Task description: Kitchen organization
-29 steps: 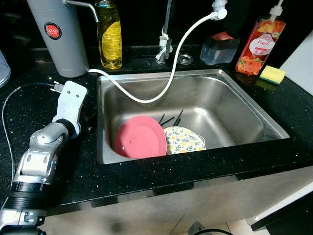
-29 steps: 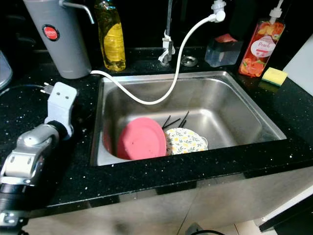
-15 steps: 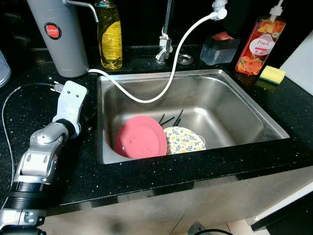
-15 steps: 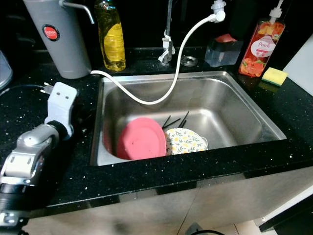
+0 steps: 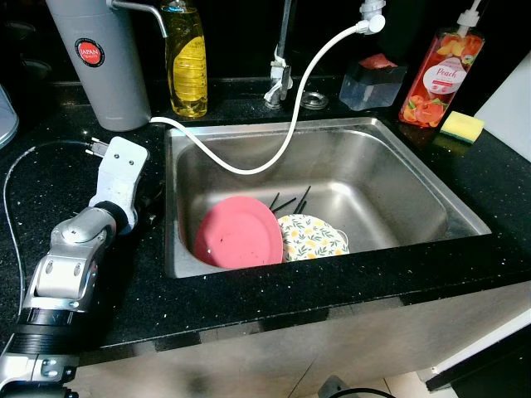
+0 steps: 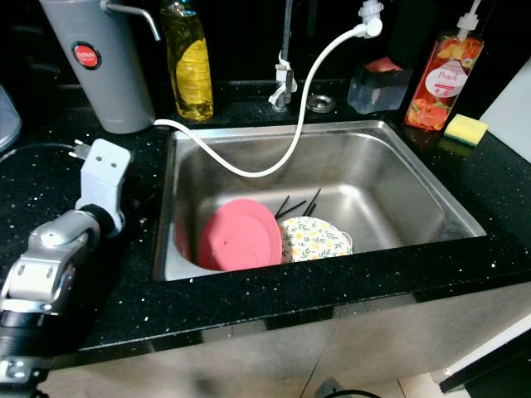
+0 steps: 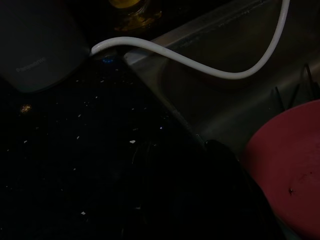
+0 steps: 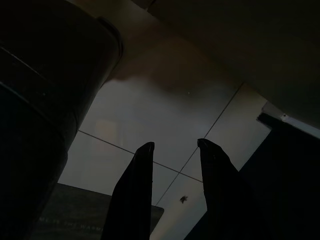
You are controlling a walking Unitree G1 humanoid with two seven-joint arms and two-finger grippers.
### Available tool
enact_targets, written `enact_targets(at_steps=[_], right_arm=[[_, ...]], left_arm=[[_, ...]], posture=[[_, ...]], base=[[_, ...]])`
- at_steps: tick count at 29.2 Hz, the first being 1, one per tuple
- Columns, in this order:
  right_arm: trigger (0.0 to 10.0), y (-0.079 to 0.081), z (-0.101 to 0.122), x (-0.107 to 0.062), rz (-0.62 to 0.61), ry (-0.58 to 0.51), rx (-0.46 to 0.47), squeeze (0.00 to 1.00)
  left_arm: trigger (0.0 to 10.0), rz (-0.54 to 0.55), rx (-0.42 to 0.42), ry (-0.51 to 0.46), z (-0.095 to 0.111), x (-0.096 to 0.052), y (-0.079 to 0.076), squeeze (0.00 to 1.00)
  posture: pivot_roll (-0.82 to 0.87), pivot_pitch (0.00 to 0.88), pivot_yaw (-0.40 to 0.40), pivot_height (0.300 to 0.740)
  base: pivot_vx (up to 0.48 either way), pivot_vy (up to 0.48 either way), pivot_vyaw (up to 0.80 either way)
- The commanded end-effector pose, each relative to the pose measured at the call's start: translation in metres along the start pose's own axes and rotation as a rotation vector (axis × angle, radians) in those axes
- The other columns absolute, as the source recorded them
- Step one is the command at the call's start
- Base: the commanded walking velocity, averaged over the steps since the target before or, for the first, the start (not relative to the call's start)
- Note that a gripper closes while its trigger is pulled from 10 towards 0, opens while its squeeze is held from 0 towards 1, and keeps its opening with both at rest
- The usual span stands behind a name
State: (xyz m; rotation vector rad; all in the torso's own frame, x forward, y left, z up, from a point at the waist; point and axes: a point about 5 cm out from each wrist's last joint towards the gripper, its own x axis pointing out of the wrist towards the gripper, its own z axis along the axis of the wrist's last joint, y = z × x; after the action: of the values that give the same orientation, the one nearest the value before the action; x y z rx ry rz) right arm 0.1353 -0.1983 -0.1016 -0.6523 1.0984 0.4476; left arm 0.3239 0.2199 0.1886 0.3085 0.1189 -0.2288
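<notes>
Left pincer [image 5: 137,217] resting on table [image 5: 50,178] at sink's [image 5: 390,178] 9 o'clock, finger state untellable; right pincer [image 8: 172,172] parted, idle. Pink plate [image 5: 240,233] leaning in sink; best approached rim-first.

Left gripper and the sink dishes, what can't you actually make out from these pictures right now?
- Left gripper: the fingers are lost in shadow in the left wrist view, and the white wrist housing covers them in the eye views.
- Floral plate: its left edge is behind the pink plate.
- Black utensils: their lower ends are behind both plates.
- Right gripper: fingers apart, hanging over floor tiles.
</notes>
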Motion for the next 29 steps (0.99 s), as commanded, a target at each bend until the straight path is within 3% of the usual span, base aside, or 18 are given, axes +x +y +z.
enact_targets(at_steps=[1, 29], right_arm=[[10.0, -0.001, -0.0018, -0.0004, 0.004, 0.003, -0.015, 0.0], [10.0, -0.0009, -0.0015, -0.0003, 0.002, 0.002, 0.001, 0.0]], left_arm=[[10.0, 0.0, 0.01, -0.003, 0.0012, 0.0005, -0.001, 0.0], [10.0, 0.013, 0.018, -0.001, 0.0025, 0.0014, 0.0007, 0.0]], posture=[[0.12, 0.007, -0.038, 0.74], [0.11, 0.014, -0.035, 0.74]], base=[[0.0, 0.0, 0.0], [0.0, 0.0, 0.0]])
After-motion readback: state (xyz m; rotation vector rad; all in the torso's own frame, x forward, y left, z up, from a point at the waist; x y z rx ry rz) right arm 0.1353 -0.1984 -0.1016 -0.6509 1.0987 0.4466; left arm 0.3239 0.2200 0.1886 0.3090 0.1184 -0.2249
